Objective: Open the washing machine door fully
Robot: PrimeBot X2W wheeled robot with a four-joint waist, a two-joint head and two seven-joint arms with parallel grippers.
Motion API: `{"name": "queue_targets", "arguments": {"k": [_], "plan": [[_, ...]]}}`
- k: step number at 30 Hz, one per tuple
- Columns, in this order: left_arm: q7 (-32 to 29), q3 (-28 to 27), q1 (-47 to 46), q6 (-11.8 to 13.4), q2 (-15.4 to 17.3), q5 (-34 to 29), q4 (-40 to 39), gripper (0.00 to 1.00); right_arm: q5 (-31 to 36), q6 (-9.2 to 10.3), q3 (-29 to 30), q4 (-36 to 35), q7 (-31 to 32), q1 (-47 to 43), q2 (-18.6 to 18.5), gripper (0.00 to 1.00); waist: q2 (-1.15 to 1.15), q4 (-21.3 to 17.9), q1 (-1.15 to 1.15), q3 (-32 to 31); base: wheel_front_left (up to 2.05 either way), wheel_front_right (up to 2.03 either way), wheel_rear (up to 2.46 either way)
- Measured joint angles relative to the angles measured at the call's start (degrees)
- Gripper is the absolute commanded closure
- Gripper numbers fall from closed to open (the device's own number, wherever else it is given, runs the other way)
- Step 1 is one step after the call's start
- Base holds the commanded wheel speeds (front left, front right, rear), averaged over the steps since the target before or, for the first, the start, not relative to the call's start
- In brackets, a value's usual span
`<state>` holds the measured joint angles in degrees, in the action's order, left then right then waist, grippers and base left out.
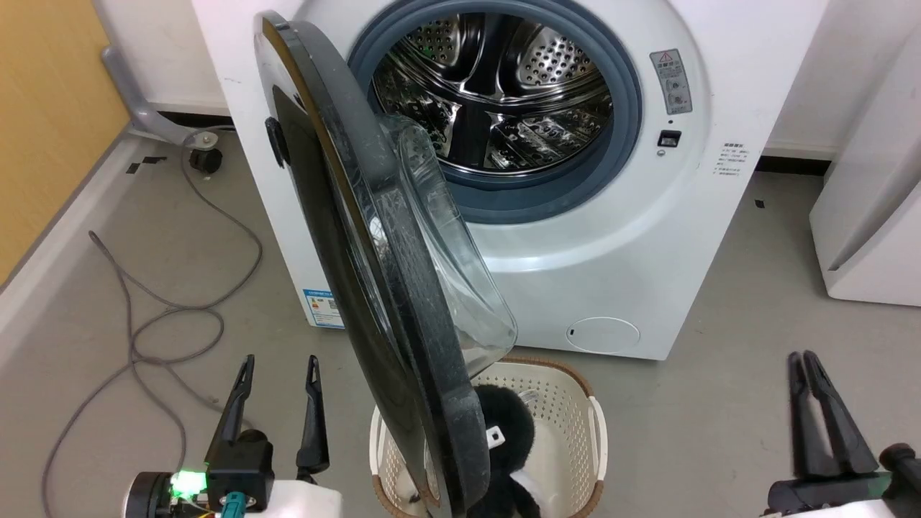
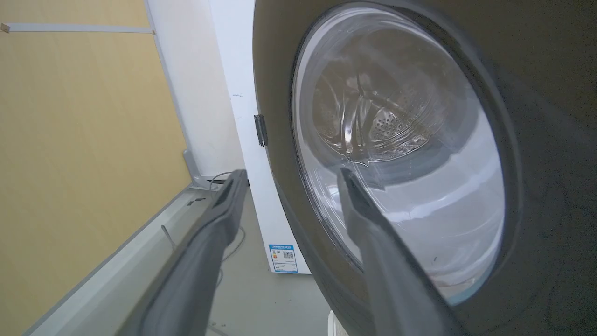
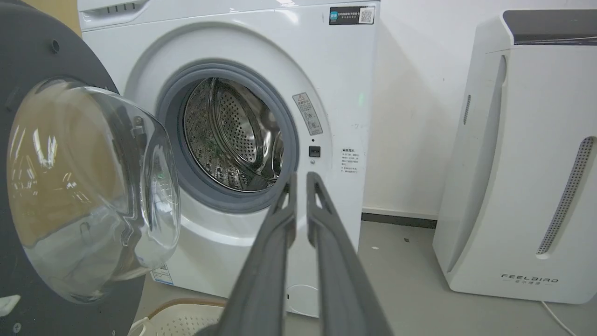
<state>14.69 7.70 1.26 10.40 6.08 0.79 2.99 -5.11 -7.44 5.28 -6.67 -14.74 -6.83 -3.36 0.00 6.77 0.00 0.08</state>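
Fig. view from my station. My left fingers (image 1: 234,410) stand apart and hold nothing. The washing machine door (image 1: 374,288), swung out edge-on from the washing machine (image 1: 611,252), stands just right of them with its black outer face toward them; I cannot tell whether they touch. My right fingers (image 1: 838,417), nearly together and empty, are well right of the door and point toward the drum (image 3: 233,135). A white basket (image 1: 597,424) sits under the door's free edge.

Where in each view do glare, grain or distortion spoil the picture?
Head view: highlights glint off the steel drum. Left wrist view: the washing machine door looks dark and grainy, and its glass bowl warps the drum behind it. Right wrist view: bright streaks of glare cross the bowl.
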Motion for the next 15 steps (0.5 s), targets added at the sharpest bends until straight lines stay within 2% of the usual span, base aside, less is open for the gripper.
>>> {"name": "queue_targets", "arguments": {"k": [6,7,8,9,15], "plan": [[0.0,-0.5,0.0,-0.5,0.0,0.3,0.1,0.0,0.1,0.0,-0.3,1.2,0.0,0.0,0.1,0.0,0.0,-0.3,0.0,-0.1,0.0,0.0,0.0],[0.0,-0.5,0.0,-0.5,-0.1,0.4,0.2,0.58,0.1,0.0,-0.3,1.3,0.0,0.0,0.1,0.0,0.0,-0.3,0.0,-0.2,0.0,0.0,0.0],[0.0,-0.6,0.0,-0.5,-0.1,0.4,0.1,0.96,0.1,0.0,-0.3,1.4,0.0,0.0,0.2,0.0,0.0,-0.3,0.0,-0.2,0.0,0.0,0.0],[0.0,-0.7,0.0,-0.9,-0.1,0.6,0.0,1.0,0.1,0.0,-0.3,1.6,0.0,0.0,0.2,0.0,0.0,-0.3,0.0,-0.2,0.0,0.0,0.0],[0.0,-2.3,-0.5,-1.3,0.1,0.8,-2.2,1.0,0.1,0.0,-0.2,2.3,0.0,0.0,0.2,0.0,0.0,-0.5,0.0,-0.2,0.0,0.0,0.0]]}}
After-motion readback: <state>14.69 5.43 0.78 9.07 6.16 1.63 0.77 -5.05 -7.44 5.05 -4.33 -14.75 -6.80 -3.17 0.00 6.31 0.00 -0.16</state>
